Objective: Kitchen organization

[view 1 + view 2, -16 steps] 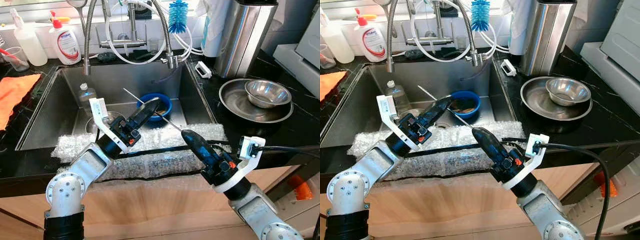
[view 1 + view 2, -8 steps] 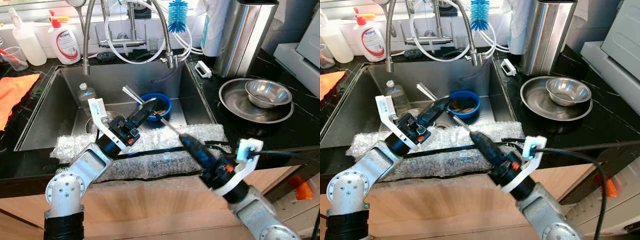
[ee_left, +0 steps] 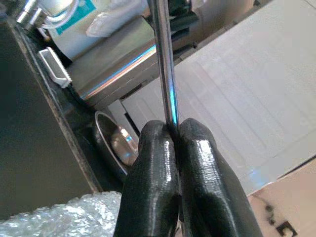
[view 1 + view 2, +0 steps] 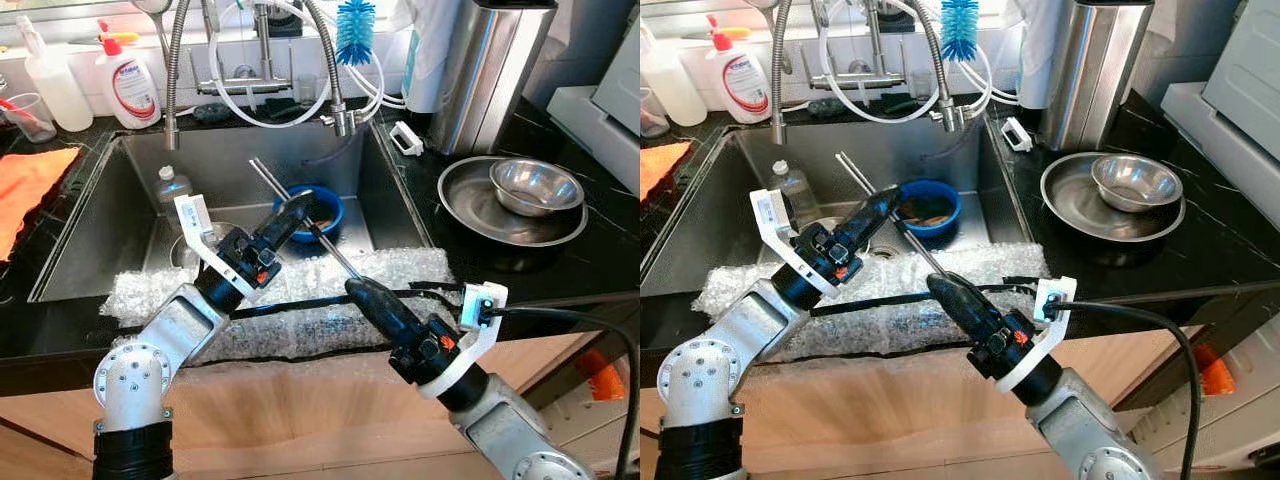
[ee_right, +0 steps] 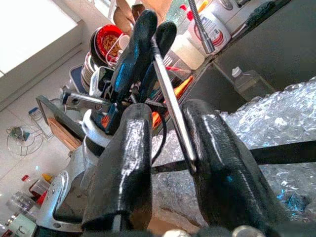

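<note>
A long thin metal utensil handle point(image 4: 300, 208) slants over the sink point(image 4: 120, 225), its upper end pointing to the back left. My left gripper point(image 4: 298, 203) is shut on its middle, above the blue bowl point(image 4: 328, 212); in the left wrist view the handle point(image 3: 165, 74) runs out from between the pressed fingertips point(image 3: 197, 143). My right gripper point(image 4: 355, 288) is at the handle's lower end, over the bubble wrap point(image 4: 300, 305). In the right wrist view its fingers point(image 5: 133, 128) stand apart with the handle point(image 5: 168, 94) between them, lying against one pad.
A plastic bottle point(image 4: 172, 185) lies in the sink. Right of the sink a steel bowl point(image 4: 535, 185) sits in a steel plate point(image 4: 470, 215), with a steel canister point(image 4: 490, 70) behind. Soap bottles point(image 4: 130, 85), taps and a blue brush point(image 4: 355, 30) line the back. An orange cloth point(image 4: 30, 185) lies at the left.
The handle has swung steeper, with its upper end now higher and further back. My right gripper has shifted left toward the sink's front edge; the left gripper has stayed at about the same height.
</note>
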`<state>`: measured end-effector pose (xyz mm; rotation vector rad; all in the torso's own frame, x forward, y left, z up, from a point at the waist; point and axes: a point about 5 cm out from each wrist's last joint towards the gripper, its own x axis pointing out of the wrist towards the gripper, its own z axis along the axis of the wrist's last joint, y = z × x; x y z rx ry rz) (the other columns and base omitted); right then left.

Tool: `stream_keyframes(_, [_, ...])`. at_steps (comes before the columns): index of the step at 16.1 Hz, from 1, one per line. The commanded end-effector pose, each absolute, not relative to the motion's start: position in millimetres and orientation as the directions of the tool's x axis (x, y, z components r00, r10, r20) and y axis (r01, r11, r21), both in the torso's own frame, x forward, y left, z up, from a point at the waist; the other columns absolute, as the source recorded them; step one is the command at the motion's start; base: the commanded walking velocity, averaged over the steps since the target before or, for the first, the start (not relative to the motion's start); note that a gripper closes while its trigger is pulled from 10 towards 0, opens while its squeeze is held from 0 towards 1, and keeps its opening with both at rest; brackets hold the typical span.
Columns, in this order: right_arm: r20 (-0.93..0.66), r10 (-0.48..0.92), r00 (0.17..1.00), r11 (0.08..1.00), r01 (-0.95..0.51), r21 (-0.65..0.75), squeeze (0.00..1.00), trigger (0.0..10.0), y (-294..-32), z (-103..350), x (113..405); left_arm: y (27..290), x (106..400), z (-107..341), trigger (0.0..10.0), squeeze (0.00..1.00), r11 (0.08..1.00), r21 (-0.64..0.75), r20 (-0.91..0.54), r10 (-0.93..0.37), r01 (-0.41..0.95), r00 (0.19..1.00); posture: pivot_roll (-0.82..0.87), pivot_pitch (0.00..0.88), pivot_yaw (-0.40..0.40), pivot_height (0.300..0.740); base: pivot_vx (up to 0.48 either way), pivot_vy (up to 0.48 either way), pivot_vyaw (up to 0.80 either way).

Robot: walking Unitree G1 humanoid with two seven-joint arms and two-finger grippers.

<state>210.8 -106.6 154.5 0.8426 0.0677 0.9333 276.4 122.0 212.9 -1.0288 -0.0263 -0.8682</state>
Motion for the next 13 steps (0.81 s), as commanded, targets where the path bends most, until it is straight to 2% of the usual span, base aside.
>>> stream_keyframes(1, [0.304, 0.739, 0.601, 0.302, -0.699, 0.648, 1.00, 10.0, -104, 157, 210, 142, 284, 220, 0.0, 0.00, 0.263, -0.748, 0.428, -0.510, 0.609, 0.746, -0.08, 0.032, 0.033, 0.740, 0.000, 0.000, 0.00])
stream_keyframes(2, [0.299, 0.737, 0.606, 0.310, -0.696, 0.647, 0.95, 10.0, -104, 156, 210, 146, 286, 221, 0.0, 0.00, 0.265, -0.753, 0.434, -0.487, 0.602, 0.758, -0.08, 0.032, 0.033, 0.740, 0.000, 0.000, 0.00])
stream_keyframes(3, [0.298, 0.735, 0.609, 0.313, -0.695, 0.647, 0.02, 10.0, -105, 156, 211, 149, 287, 222, 0.0, 0.00, 0.262, -0.757, 0.443, -0.468, 0.599, 0.765, -0.08, 0.032, 0.033, 0.740, 0.000, 0.000, 0.00])
stream_keyframes(4, [0.292, 0.735, 0.611, 0.319, -0.693, 0.646, 0.00, 10.0, -104, 155, 211, 154, 289, 228, 0.0, 0.00, 0.286, -0.741, 0.459, -0.445, 0.607, 0.769, -0.08, 0.032, 0.033, 0.740, 0.000, 0.000, 0.00])
stream_keyframes(5, [0.289, 0.738, 0.610, 0.321, -0.693, 0.646, 0.00, 10.0, -104, 155, 212, 158, 291, 234, 0.0, 0.00, 0.264, -0.749, 0.485, -0.407, 0.608, 0.774, -0.08, 0.033, 0.033, 0.740, 0.000, 0.000, 0.00])
stream_keyframes(8, [0.287, 0.735, 0.614, 0.331, -0.694, 0.639, 0.00, 10.0, -104, 155, 212, 172, 296, 241, 0.0, 0.00, 0.286, -0.757, 0.508, -0.307, 0.587, 0.805, -0.08, 0.033, 0.034, 0.740, 0.000, 0.000, 0.00])
stream_keyframes(9, [0.265, 0.710, 0.653, 0.375, -0.669, 0.642, 0.00, 10.0, -108, 153, 217, 182, 303, 249, 0.0, 0.00, 0.383, -0.748, 0.501, -0.210, 0.543, 0.839, -0.08, 0.033, 0.034, 0.740, 0.000, 0.000, 0.00])
stream_keyframes(10, [0.251, 0.698, 0.670, 0.403, -0.658, 0.636, 0.00, 10.0, -109, 152, 219, 186, 307, 254, 0.0, 0.00, 0.437, -0.739, 0.499, -0.155, 0.512, 0.853, -0.09, 0.032, 0.034, 0.740, 0.000, 0.000, 0.00])
stream_keyframes(11, [0.237, 0.684, 0.690, 0.434, -0.645, 0.629, 0.00, 10.0, -110, 152, 222, 190, 310, 257, 1.1, 0.00, 0.478, -0.734, 0.496, -0.109, 0.483, 0.862, -0.08, 0.031, 0.033, 0.740, 0.000, 0.000, 0.00])
stream_keyframes(12, [0.210, 0.652, 0.729, 0.506, -0.624, 0.596, 0.00, 10.0, -112, 154, 229, 192, 313, 262, 10.0, 0.00, 0.624, -0.650, 0.486, -0.097, 0.434, 0.869, -0.08, 0.033, 0.035, 0.740, 0.000, 0.000, 0.00])
stream_keyframes(13, [0.126, 0.646, 0.753, 0.625, -0.617, 0.478, 0.00, 10.0, -111, 152, 235, 191, 315, 262, 10.0, 0.00, 0.762, -0.531, 0.470, -0.100, 0.371, 0.877, -0.09, 0.033, 0.035, 0.740, 0.000, 0.000, 0.00])
